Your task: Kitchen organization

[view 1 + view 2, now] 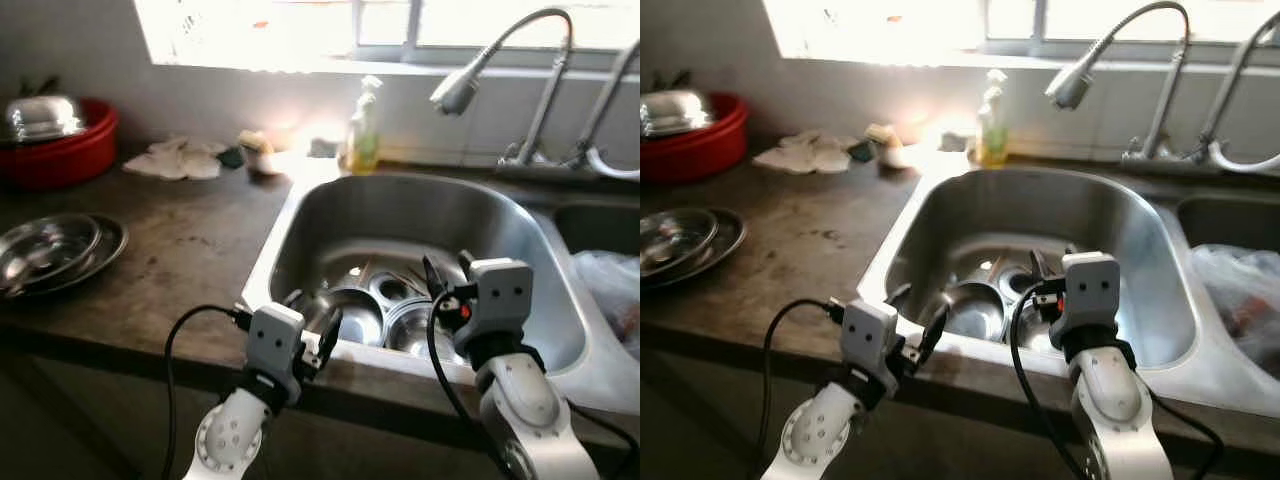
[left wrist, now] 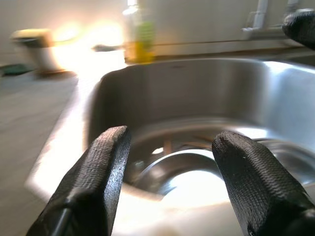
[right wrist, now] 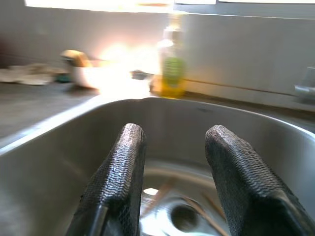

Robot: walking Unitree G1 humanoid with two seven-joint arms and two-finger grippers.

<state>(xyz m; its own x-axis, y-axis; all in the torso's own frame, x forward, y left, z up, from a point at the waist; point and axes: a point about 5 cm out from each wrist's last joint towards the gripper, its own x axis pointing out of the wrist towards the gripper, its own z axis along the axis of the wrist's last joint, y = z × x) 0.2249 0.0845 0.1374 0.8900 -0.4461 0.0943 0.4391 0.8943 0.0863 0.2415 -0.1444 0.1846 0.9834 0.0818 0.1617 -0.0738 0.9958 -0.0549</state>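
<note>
A steel sink (image 1: 272, 250) is set into a dark counter, and several steel bowls (image 1: 357, 312) lie in its bottom with a few thin utensils (image 1: 405, 276) beside the drain. My left gripper (image 1: 312, 314) hovers open at the sink's near rim with nothing between its fingers (image 2: 106, 162); the bowls lie just beyond them. My right gripper (image 1: 447, 268) is open over the basin, a little right of the bowls. Its fingers (image 3: 125, 162) are empty and point toward the back wall of the sink.
A yellow soap bottle (image 1: 363, 130) stands behind the sink, and a curved faucet (image 1: 505, 45) arches in from the right. Stacked steel plates (image 1: 50, 250) lie on the counter at left. A red basin (image 1: 65, 155), a white cloth (image 1: 180, 160) and a plastic bag (image 1: 610, 285) in the right basin are also nearby.
</note>
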